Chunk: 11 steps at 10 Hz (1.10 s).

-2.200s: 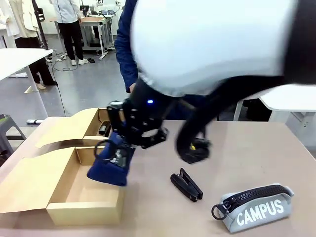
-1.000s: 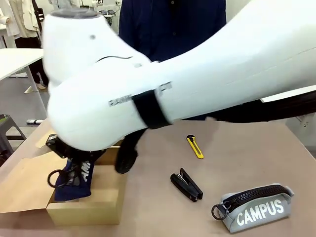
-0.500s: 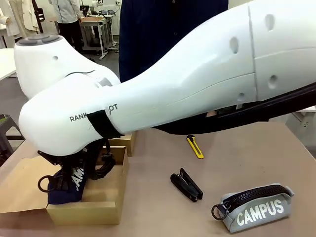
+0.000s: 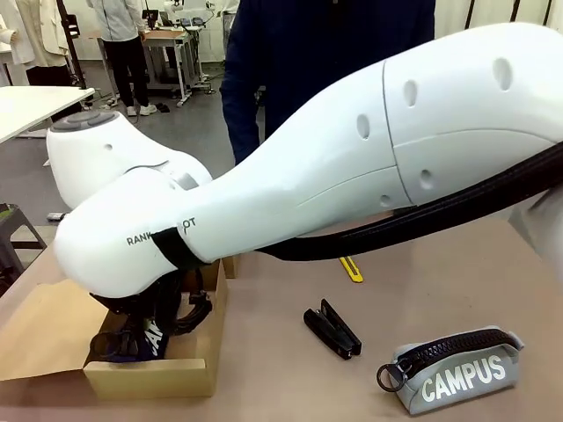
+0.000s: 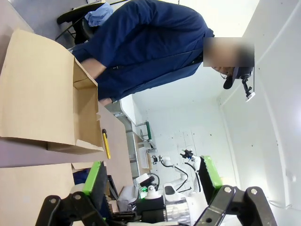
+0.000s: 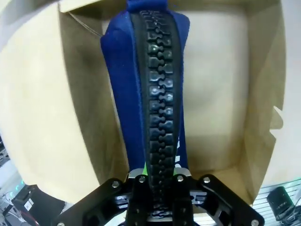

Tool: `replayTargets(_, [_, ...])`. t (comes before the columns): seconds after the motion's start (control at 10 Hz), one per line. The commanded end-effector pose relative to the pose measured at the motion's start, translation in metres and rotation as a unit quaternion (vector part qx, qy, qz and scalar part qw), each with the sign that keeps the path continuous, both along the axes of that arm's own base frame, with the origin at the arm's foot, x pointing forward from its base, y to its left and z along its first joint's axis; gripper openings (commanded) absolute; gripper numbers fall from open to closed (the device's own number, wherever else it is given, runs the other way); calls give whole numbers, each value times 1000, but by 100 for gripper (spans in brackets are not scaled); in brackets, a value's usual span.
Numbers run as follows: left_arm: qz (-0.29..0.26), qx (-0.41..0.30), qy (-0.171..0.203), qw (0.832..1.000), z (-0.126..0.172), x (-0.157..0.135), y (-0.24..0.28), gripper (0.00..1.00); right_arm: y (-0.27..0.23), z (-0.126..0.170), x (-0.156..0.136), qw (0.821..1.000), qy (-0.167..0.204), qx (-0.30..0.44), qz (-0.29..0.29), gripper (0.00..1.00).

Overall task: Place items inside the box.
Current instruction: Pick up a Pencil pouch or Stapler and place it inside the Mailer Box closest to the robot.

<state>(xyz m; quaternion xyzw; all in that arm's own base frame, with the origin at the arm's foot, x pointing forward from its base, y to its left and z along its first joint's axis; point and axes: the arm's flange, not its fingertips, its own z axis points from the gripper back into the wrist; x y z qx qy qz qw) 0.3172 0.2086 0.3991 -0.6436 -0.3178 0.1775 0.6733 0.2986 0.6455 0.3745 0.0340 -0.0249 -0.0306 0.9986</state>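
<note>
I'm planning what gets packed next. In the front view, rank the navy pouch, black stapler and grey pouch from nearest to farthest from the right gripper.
1. navy pouch, clamped in the right gripper, inside the box at the left.
2. black stapler, mid-table.
3. grey pouch, near the right corner.

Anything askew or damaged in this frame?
Nothing stands out. Right fingers grip the navy pouch by its zip, down in the box; stapler, knife and grey pouch lie apart on the table.
</note>
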Motion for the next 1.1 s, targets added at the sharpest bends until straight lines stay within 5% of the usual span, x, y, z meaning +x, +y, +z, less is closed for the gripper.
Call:
replayTargets(0.0, [-5, 3, -8, 1000, 1, -3, -1, 100, 5, -3, 1, 1000, 2, 2, -3, 7])
replayTargets(0.1, [-5, 3, -8, 1000, 1, -3, -1, 100, 2, -2, 1, 1000, 2, 2, -7, 7])
replayTargets(0.2, [-5, 3, -8, 1000, 1, -3, -1, 100, 1, -1, 2, 1000, 0, 2, -9, 20])
replayTargets(0.3, [-5, 3, -8, 1000, 1, -3, -1, 100, 0, -1, 1, 1000, 3, 6, -8, 66])
replayTargets(0.4, [-5, 3, -8, 1000, 1, -3, -1, 100, 0, -1, 1, 1000, 4, 6, -8, 78])
replayTargets(0.5, [-5, 3, -8, 1000, 1, -3, -1, 100, 0, -2, 1, 1000, 5, 6, -8, 100])
replayTargets(1.0, [-5, 3, -8, 1000, 1, -3, -1, 100, 0, 0, 1, 1000, 1, 11, -3, 100])
